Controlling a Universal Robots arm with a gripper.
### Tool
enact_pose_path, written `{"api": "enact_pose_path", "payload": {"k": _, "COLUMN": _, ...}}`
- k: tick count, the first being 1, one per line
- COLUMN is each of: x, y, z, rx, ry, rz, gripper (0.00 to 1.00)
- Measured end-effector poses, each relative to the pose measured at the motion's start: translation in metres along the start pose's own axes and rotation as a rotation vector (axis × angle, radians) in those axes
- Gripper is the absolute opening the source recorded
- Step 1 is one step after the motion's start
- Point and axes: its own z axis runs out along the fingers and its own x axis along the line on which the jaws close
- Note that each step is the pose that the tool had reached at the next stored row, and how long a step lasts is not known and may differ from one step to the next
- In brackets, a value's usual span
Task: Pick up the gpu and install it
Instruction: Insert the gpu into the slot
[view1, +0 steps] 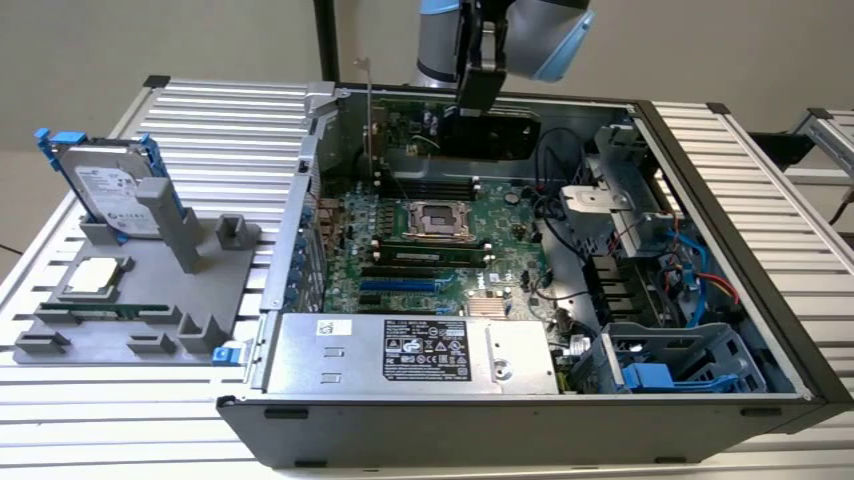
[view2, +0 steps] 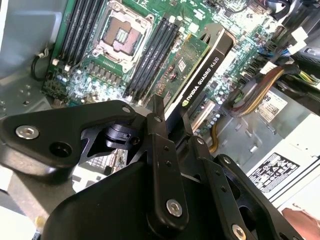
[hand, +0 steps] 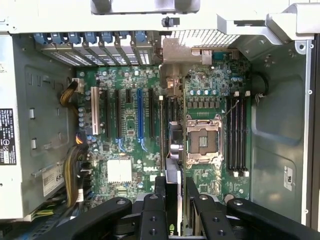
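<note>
My gripper (view1: 478, 108) is shut on the gpu (view1: 491, 136), a green card with a black cooler, and holds it on edge above the open computer case (view1: 747, 330), over the motherboard. The card's silver bracket (view1: 370, 110) points to the exterior view's left. In the second wrist view the fingers (view2: 159, 125) clamp the gpu (view2: 200, 75) by one long edge, above the motherboard (view2: 90, 75). In the first wrist view the gpu (hand: 172, 145) is edge-on between the expansion slots (hand: 140, 112) and the CPU socket (hand: 202, 142).
A grey fixture (view1: 134, 330) on the exterior view's left carries a hard drive with blue rails (view1: 100, 180), a processor chip (view1: 94, 275) and a memory stick (view1: 107, 310). Inside the case are the power supply (view1: 400, 355), cable bundles (view1: 667, 260) and a drive cage (view1: 667, 365).
</note>
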Motion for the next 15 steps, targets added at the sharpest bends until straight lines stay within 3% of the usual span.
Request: {"api": "enact_pose_path", "payload": {"k": 15, "x": -0.0004, "y": 0.0001, "z": 0.0043, "rx": 0.0000, "ry": 0.0000, "rz": 0.000, "gripper": 0.00}}
